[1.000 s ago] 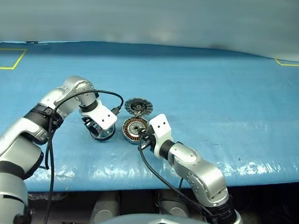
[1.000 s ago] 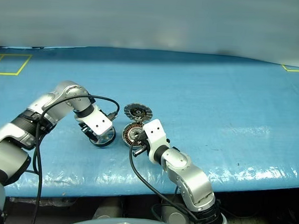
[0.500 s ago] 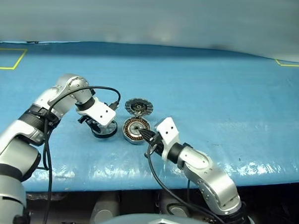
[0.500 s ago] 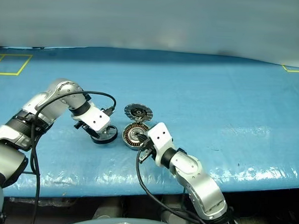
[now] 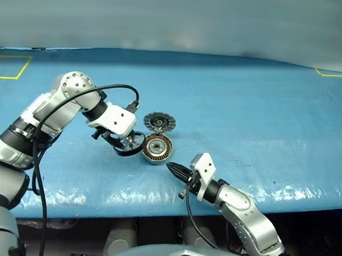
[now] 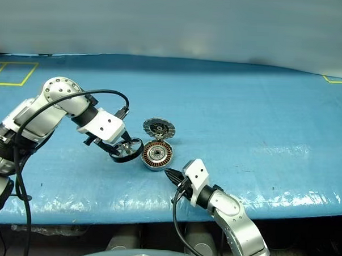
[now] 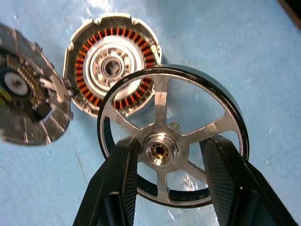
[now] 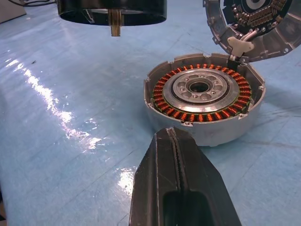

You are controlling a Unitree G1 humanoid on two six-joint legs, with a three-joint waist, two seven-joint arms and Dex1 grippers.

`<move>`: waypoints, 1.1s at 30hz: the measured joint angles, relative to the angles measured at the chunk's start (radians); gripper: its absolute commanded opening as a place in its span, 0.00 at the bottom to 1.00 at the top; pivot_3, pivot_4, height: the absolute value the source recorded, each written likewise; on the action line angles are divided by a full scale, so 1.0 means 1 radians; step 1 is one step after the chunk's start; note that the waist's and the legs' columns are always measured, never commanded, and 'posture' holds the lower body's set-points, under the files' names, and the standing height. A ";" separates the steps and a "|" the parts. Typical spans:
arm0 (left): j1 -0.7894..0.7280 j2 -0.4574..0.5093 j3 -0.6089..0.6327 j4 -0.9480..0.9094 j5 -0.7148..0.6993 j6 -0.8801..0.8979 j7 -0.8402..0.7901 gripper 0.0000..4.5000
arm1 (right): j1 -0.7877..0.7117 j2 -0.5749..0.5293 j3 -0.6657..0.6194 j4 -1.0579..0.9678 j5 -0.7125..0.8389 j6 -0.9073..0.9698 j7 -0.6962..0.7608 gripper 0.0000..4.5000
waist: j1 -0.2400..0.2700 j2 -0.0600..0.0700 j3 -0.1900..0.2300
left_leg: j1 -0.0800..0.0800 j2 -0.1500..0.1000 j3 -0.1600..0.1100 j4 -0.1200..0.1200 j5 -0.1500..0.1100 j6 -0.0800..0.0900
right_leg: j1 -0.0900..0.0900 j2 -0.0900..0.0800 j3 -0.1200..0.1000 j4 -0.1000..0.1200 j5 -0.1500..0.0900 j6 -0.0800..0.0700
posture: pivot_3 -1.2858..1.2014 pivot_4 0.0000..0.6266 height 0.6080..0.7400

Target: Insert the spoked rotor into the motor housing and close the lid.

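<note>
Lifted off the blue table point(image 5: 262, 109) since a second ago, the spoked rotor point(image 5: 130, 144) now hangs tilted in the left gripper point(image 5: 126, 143), whose fingers point(image 7: 124, 169) clasp it either side of the hub, just left of the motor housing point(image 5: 157, 148). It is a shiny silver wheel with a dark rim. The housing lies open, coppery windings showing, its lid point(image 5: 159, 122) standing up behind. The right gripper point(image 5: 175, 170) has drawn back towards the table's near edge, fingers pressed together, empty. No writing is legible.
</note>
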 measured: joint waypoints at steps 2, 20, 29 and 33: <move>0.000 -0.024 0.000 -0.016 0.011 0.022 0.001 0.39 | 0.009 0.014 0.000 0.006 0.010 -0.016 0.009 0.00 | 0.002 0.000 0.000 | 0.000 0.000 0.000 0.000 0.000 0.000 | 0.000 0.000 0.000 0.000 0.000 0.000 | 0.52 0.24 1.00; 0.072 -0.226 0.017 0.055 0.094 0.064 0.193 0.39 | 0.052 0.034 -0.045 0.036 0.014 -0.080 0.006 0.00 | 0.003 0.000 0.000 | 0.000 0.000 0.001 0.000 0.000 0.000 | 0.001 0.000 0.001 -0.001 0.000 0.000 | 0.52 0.24 1.00; 0.081 -0.265 0.029 0.118 0.120 0.037 0.259 0.39 | 0.050 0.035 -0.073 0.069 0.012 -0.082 0.008 0.00 | 0.006 0.000 0.000 | 0.001 0.000 0.001 0.000 0.000 0.000 | 0.001 0.000 0.001 -0.001 0.000 0.001 | 0.52 0.24 1.00; 0.081 -0.264 0.029 0.119 0.125 0.034 0.254 0.39 | 0.051 0.044 -0.072 0.077 0.008 -0.082 0.001 0.00 | 0.006 0.000 0.000 | 0.001 0.000 0.001 0.000 0.000 0.000 | 0.001 0.000 0.001 -0.001 0.000 0.001 | 0.52 0.24 1.00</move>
